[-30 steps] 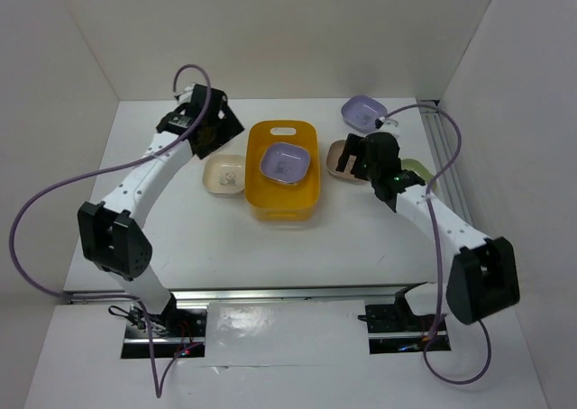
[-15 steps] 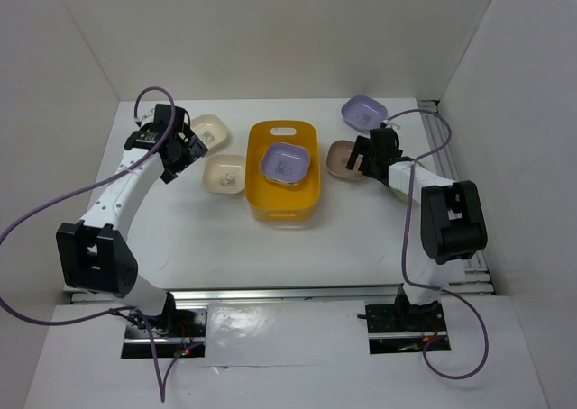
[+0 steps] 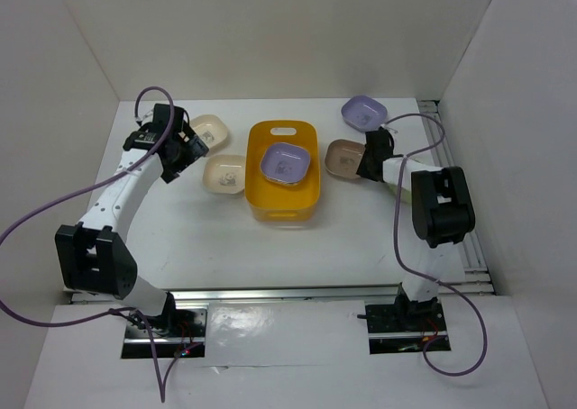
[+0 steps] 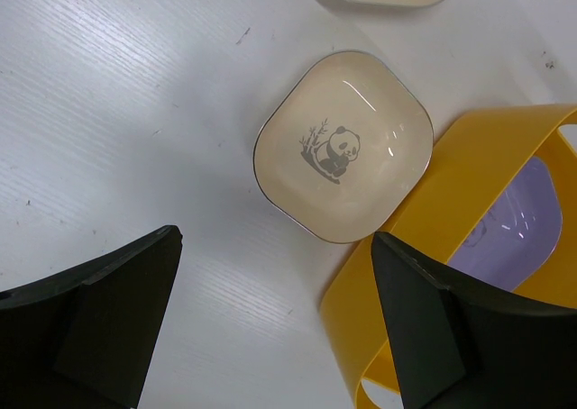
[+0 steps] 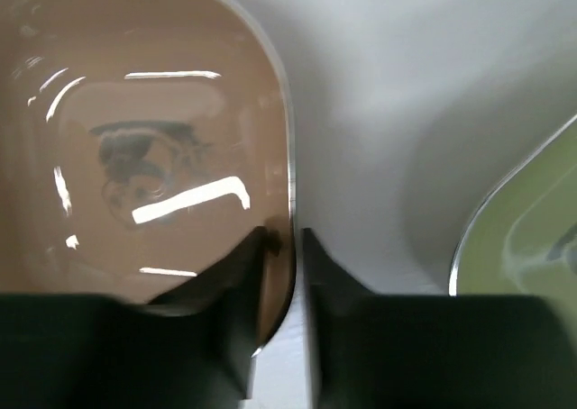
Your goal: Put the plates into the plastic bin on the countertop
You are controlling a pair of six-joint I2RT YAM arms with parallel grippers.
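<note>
brown plate [image 5: 135, 157]: sits right of the bin [image 3: 281, 206], toward the far right corner. Looks light, stiff and glossy-slick, so the rim's the place to grab
right gripper [image 5: 281, 247]: pinched on that rim
bin: one lavender plate [image 3: 285, 164] inside
left gripper [image 4: 275, 240]: spread wide left of the panda plate [image 4: 343, 148]

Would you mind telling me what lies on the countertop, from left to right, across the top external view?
Near cream plate → orange-yellow plastic bin → brown plate. Overlapping, so omitted: far cream plate, lavender plate in the bin, far lavender plate.
</note>
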